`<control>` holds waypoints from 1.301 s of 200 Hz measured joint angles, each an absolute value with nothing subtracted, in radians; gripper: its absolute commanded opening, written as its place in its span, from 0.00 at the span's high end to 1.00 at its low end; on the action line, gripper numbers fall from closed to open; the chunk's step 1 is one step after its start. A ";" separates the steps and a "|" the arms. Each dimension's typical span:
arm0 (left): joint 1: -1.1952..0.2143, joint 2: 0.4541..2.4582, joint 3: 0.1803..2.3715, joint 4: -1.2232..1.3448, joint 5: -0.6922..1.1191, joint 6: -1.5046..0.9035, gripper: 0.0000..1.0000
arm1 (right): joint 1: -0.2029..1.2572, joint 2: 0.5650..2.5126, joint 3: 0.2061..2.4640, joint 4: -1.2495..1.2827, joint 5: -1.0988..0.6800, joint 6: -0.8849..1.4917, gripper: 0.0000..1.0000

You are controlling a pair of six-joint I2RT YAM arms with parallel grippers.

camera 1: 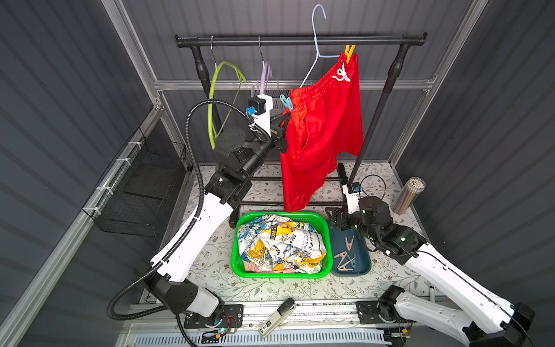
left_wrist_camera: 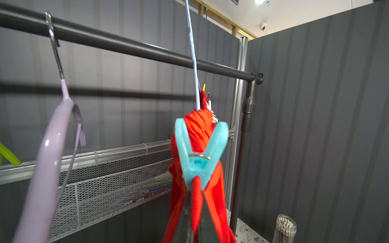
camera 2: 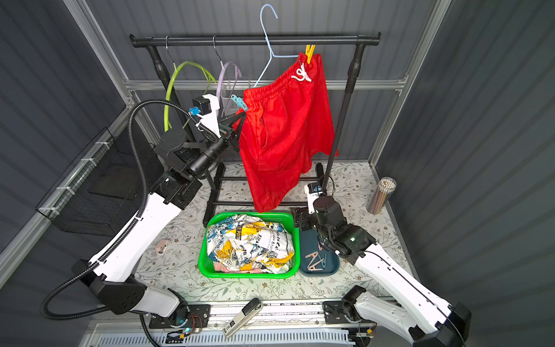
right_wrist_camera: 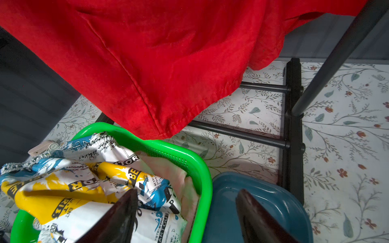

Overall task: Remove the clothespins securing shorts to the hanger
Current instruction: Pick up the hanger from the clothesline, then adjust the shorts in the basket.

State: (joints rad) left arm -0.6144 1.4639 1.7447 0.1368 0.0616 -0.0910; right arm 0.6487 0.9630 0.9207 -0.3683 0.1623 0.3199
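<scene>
- Centre-frame in the left wrist view, the light blue plastic spring clothespin (left_wrist_camera: 199, 160) is probably light, stiff and slick; I'd squeeze its splayed legs.
- V-shaped, it clamps the bunched waistband of the plain red fabric shorts (left_wrist_camera: 201, 126).
- Just below, the left gripper (left_wrist_camera: 196, 198) pinches the same shorts; the right gripper (right_wrist_camera: 187, 190) is spread, empty.

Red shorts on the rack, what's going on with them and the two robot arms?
The left tool is shut on the red shorts just under the light blue clothespin, which, with a yellow clothespin, pins them to the pale blue hanger. The right tool hangs open over the green basket and the blue tray. Printed shorts lie in the basket and beige clothespins in the tray.
</scene>
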 measured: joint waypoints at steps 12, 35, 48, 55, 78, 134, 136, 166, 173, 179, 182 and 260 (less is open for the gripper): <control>-0.614 1.443 1.733 0.136 0.066 -0.091 1.00 | 0.648 0.963 0.921 -0.368 0.171 0.314 0.25; -0.614 1.390 1.692 0.132 0.072 -0.091 1.00 | 0.636 0.966 0.924 -0.368 0.180 0.309 0.25; -0.614 1.357 1.670 0.122 0.072 -0.089 1.00 | 0.625 0.975 0.935 -0.368 0.181 0.307 0.25; -0.614 1.338 1.660 0.112 0.072 -0.089 1.00 | 0.618 0.983 0.945 -0.368 0.181 0.306 0.25; -0.614 1.271 1.642 0.062 0.072 -0.086 1.00 | 0.599 1.007 0.983 -0.368 0.181 0.305 0.25; -0.614 1.098 1.622 -0.062 0.073 -0.064 1.00 | 0.551 1.053 1.114 -0.398 0.187 0.303 0.27; -0.614 1.091 1.622 -0.065 0.075 -0.063 1.00 | 0.549 1.055 1.121 -0.401 0.187 0.303 0.27; -0.614 1.019 1.621 -0.108 0.083 -0.057 1.00 | 0.528 1.095 1.253 -0.443 0.197 0.297 0.28; -0.614 1.003 1.621 -0.121 0.083 -0.056 1.00 | 0.521 1.102 1.280 -0.443 0.198 0.294 0.29; -0.614 0.992 1.621 -0.131 0.083 -0.053 1.00 | 0.513 1.110 1.300 -0.444 0.196 0.291 0.30; -0.614 0.985 1.621 -0.138 0.083 -0.052 1.00 | 0.508 1.113 1.309 -0.443 0.196 0.291 0.31; -0.614 0.870 1.612 -0.226 0.091 -0.034 1.00 | 0.295 1.328 1.536 -0.445 0.039 0.333 0.39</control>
